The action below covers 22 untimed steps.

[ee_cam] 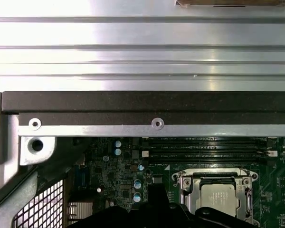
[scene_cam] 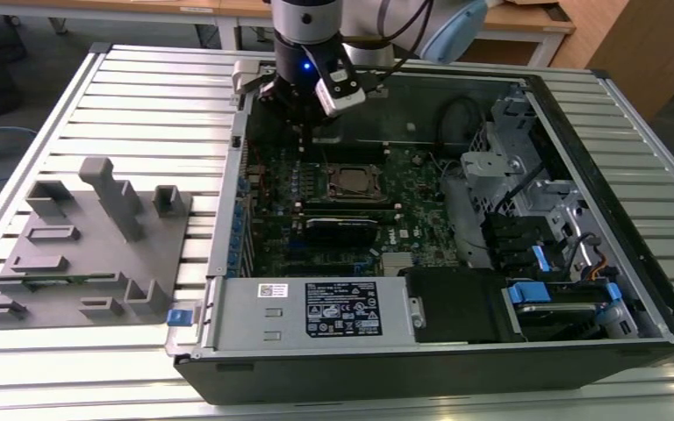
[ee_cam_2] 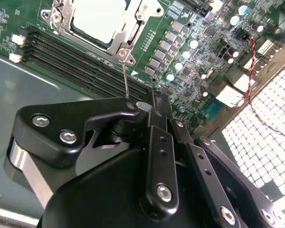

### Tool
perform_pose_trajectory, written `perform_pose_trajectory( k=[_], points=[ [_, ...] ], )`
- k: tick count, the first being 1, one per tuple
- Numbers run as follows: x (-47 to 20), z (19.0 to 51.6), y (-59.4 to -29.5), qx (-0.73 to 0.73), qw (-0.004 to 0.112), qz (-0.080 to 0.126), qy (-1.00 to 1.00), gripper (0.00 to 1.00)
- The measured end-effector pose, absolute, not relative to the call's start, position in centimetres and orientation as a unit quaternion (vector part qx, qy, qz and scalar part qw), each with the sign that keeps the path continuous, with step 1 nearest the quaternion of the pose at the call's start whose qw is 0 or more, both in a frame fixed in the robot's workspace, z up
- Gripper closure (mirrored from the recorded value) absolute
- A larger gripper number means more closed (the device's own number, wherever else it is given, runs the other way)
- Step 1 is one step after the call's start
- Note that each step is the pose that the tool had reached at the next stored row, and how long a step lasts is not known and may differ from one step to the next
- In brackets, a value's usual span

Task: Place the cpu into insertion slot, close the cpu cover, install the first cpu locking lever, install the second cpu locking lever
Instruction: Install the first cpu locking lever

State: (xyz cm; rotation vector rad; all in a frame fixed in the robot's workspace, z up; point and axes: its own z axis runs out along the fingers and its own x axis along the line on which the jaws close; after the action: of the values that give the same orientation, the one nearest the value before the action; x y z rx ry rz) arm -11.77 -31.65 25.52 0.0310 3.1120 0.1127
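My gripper hung low inside the open case, near the insertion slot; it was closed, and didn't have hold of anything

The cpu sat in the slot with the cpu cover looking flat down over it; a thin wire locking lever stuck out from the socket corner towards my gripper's tip, crossing the memory slots; it looked unlatched to me. My worry: that wire seemed skinny and springy, so a sloppy push could let it slip off and snap back, leaving the cover unclamped; also, I was close to the memory slots and the little capacitors, so drifting sideways could scrape them.
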Motion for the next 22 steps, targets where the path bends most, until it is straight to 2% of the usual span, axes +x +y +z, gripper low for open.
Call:
perform_pose_trajectory(
  k=[11, 22],
  points=[
    [-11.62, 25.56, -31.53, 0.010, 0.014, 0.047, 0.999, 0.89],
    [-11.27, 25.57, -31.53, 0.010, 0.014, 0.048, 0.999, 0.89]
  ],
)
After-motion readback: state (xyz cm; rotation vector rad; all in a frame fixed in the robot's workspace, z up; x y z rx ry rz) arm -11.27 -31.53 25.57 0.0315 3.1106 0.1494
